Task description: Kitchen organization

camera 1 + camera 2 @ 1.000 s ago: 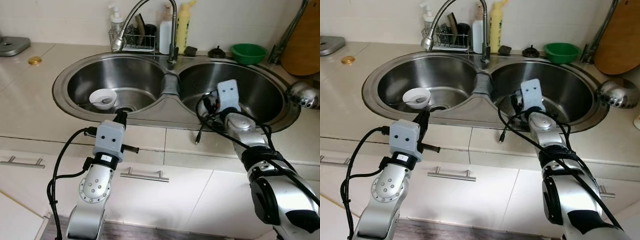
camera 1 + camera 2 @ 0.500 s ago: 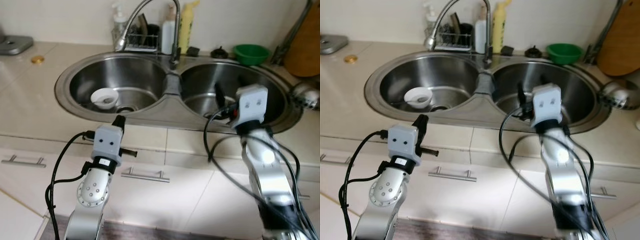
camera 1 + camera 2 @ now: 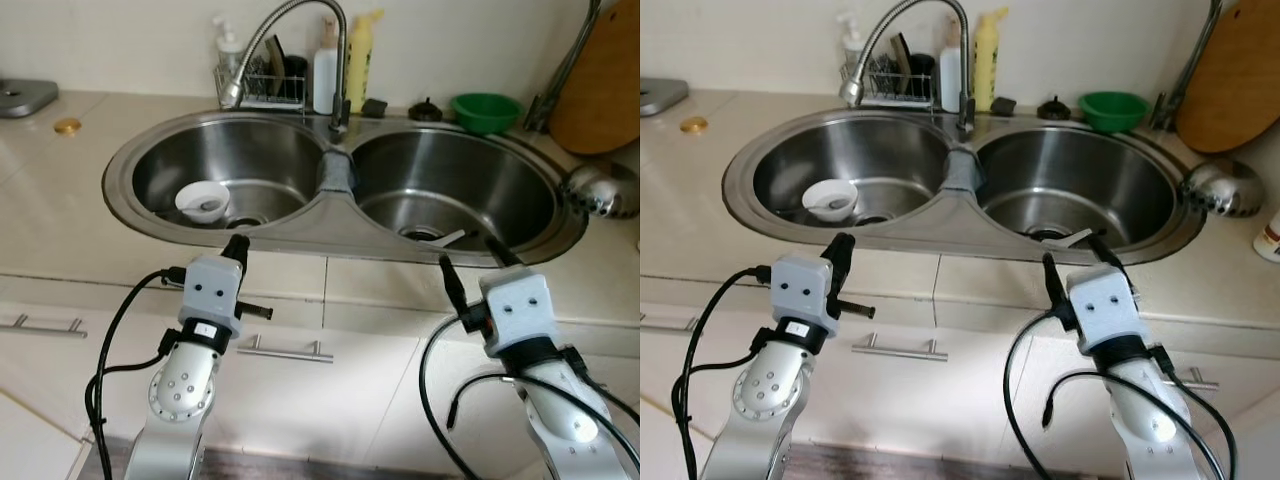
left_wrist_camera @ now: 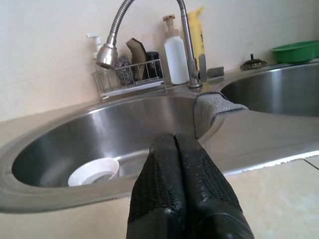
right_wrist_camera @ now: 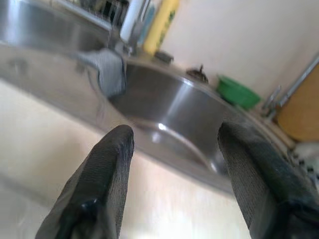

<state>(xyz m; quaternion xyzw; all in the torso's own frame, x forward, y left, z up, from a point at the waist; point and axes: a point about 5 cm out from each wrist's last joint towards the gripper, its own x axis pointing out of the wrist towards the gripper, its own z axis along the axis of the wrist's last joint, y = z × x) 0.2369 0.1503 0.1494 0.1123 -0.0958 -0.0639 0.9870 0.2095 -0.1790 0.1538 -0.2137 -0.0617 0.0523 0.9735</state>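
Note:
A white bowl (image 3: 203,200) with a spoon in it sits in the left basin of the steel double sink (image 3: 150,221), near the drain. A grey cloth (image 3: 335,172) drapes over the divider between the basins. A pale utensil (image 3: 446,238) lies by the drain of the right basin. My left gripper (image 3: 238,246) is shut and empty, hovering over the counter's front edge just short of the left basin, with its fingertips (image 4: 175,144) pressed together. My right gripper (image 3: 468,255) hangs open and empty at the front rim of the right basin, its fingers (image 5: 115,154) spread wide.
The faucet (image 3: 285,25) arches over the left basin. Behind the sink stand a wire rack (image 3: 262,83), a white bottle (image 3: 325,70), a yellow bottle (image 3: 359,58) and a green bowl (image 3: 484,109). A metal strainer (image 3: 598,190) and a wooden board (image 3: 600,90) are at the right.
My right arm has pulled back out of the right basin to the counter's front edge, and its fingers stand open. The left arm has barely moved. The camera shifted a little.

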